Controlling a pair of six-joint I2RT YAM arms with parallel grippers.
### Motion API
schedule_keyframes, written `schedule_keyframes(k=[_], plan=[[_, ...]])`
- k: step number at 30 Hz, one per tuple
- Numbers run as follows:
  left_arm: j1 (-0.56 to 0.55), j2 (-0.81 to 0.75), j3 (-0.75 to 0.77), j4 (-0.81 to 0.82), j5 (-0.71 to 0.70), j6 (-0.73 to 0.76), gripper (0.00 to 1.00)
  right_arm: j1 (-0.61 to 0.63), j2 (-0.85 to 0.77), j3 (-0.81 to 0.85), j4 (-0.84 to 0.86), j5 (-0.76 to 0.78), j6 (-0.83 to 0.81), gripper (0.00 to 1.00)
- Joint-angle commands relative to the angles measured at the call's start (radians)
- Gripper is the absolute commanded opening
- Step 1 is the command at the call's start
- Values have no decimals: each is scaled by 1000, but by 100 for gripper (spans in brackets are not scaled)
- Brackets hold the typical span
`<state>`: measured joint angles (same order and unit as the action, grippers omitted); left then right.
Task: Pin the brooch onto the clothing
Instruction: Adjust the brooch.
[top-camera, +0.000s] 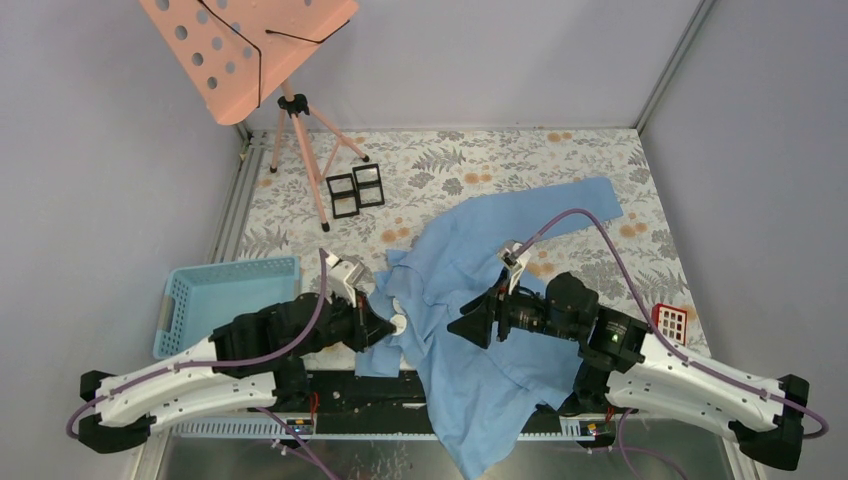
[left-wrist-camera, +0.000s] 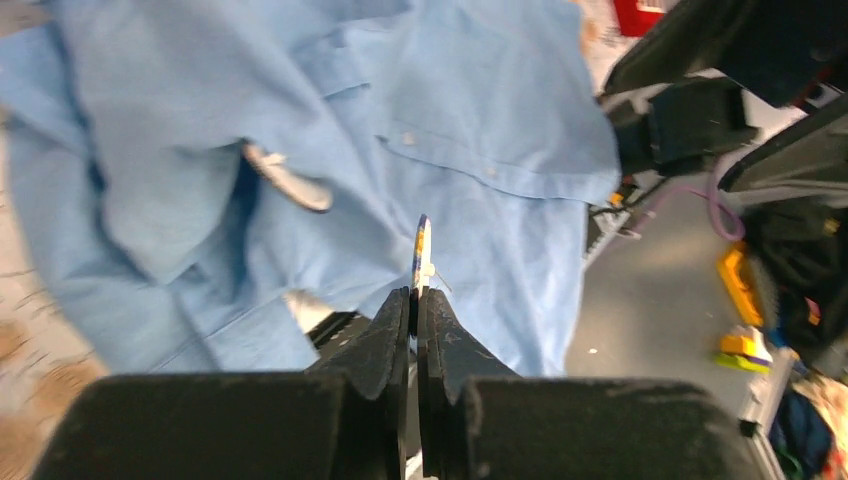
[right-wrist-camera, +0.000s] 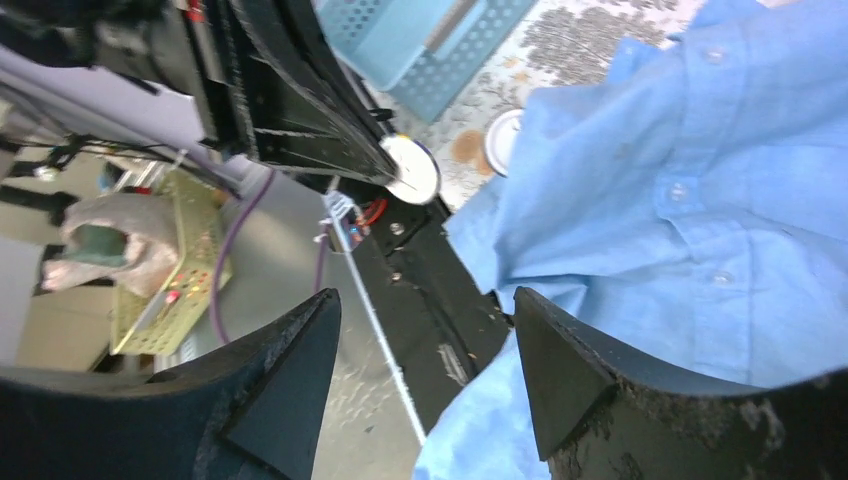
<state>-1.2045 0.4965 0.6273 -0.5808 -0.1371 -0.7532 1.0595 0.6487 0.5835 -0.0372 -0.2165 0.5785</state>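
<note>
Left gripper (left-wrist-camera: 415, 300): near left of the worktop, pointing right at the left edge of the shirt. Its fingers are pressed together on the brooch.
Brooch (left-wrist-camera: 423, 250): a small round disc, white on its flat face in the right wrist view. It is pinched by its lower rim and seen edge-on from the left wrist, standing upright above the fingertips. It sits just beside the shirt's crumpled left edge; whether it touches the fabric cannot be told.
Right gripper (right-wrist-camera: 425, 300): near centre, pointing left toward the left gripper. Its fingers are spread wide and hold nothing. It hangs above the near part of the shirt.
Shirt (top-camera: 470, 250): light blue, buttoned, thin cloth. It lies rumpled across the middle of the worktop, one sleeve reaching to the far right and the hem draped over the near edge between the two arm bases.
Basket (top-camera: 225, 295): light blue plastic, at the left, just beyond the left arm.
Red object (top-camera: 670, 321): small, with a white grid, at the right edge beside the right arm.
Worktop (top-camera: 450, 160): covered in a grey leaf and orange flower print.
Black frames (top-camera: 355, 190): two small squares, touching, on the far left.
Music stand (top-camera: 250, 45): pink, perforated, on a tripod at the far left corner.
</note>
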Motion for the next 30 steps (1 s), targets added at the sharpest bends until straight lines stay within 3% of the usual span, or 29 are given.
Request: schedule_keyframes(k=[1,12,30], plan=[[0,50,87,-193,-194,-46,0,82,24,-43,0,299,-49,71],[-76,209,153,-266,-258,-189,0,349,288,-83,269,651,-45,63],[-144,322,171,-208,-337,-330,0,383,516,-60,371,623,-40,50]])
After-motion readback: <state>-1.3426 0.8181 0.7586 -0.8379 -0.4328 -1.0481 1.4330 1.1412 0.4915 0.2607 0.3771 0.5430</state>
